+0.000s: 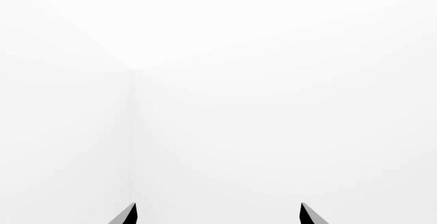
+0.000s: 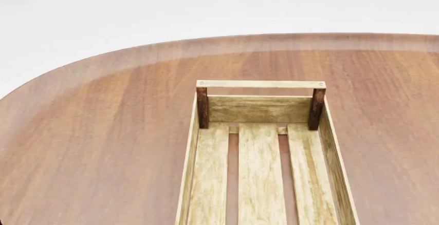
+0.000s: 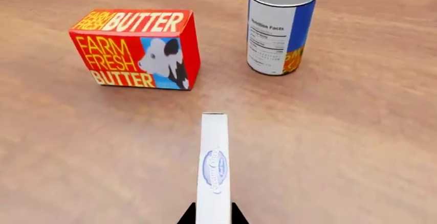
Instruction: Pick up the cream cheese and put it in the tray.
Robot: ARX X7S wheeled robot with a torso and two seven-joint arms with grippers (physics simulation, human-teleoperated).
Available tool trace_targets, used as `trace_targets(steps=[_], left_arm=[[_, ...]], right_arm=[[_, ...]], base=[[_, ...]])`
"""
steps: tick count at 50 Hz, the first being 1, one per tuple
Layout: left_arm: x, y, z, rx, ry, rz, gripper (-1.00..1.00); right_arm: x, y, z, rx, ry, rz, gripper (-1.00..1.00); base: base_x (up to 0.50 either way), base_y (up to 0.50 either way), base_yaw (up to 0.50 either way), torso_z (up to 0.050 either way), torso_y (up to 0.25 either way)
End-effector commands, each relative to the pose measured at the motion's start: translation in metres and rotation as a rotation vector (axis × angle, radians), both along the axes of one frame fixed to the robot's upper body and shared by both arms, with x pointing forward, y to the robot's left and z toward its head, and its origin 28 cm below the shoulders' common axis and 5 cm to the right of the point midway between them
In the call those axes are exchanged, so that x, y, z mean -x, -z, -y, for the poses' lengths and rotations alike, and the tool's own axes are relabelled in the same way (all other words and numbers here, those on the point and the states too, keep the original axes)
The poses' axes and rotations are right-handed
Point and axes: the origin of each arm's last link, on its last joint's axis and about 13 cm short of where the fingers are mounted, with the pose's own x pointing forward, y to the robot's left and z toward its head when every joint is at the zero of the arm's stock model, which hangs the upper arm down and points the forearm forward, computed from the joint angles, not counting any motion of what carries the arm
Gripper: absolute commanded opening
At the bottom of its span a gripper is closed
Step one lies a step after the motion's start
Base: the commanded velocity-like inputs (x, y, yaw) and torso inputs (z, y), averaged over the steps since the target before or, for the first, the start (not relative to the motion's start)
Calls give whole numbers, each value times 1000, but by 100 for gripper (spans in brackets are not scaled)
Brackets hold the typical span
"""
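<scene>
In the right wrist view the cream cheese (image 3: 213, 168), a flat white box with a blue oval logo, stands edge-on between the dark tips of my right gripper (image 3: 212, 215), which is shut on it above the brown table. In the head view the tray (image 2: 259, 109), a light wooden slatted crate with dark corner posts and a rail handle, sits empty on the round table; neither gripper nor the cream cheese shows there. In the left wrist view my left gripper (image 1: 218, 214) has its two dark tips wide apart with nothing between them, facing plain white.
A red-orange butter box (image 3: 135, 47) and an upright can with a blue and white label (image 3: 280, 27) stand on the table beyond the held box. The round wooden table (image 2: 89, 132) has a curved raised rim at the far side.
</scene>
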Motion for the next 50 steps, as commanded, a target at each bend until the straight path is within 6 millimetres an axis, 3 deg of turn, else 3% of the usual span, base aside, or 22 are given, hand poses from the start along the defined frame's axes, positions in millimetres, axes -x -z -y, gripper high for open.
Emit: trace_targets(steps=[1,17,23,36,50], left_arm=[[0,0,0,2,-2,0,100],[0,-1,-1,5,-6,3,100],[0,-1,-1,4,-5,3,100],[0,0,-1,2,-5,3,100],[0,-1,-1,3,-4,3,100]], right_arm=[[-3,-32,-4,86,-35,62,-100],[-8,-78,-16,181,-81,182,-100],[-7,-103,-24,242,-112,233,-100],[-16,-135,-35,314,-191,296,-100],[-24,-186,-51,445,-280,377,-100]], base=[[0,0,0,0,0],[0,0,0,0,0],[0,0,0,0,2],[0,0,0,0,0],[0,0,0,0,0]])
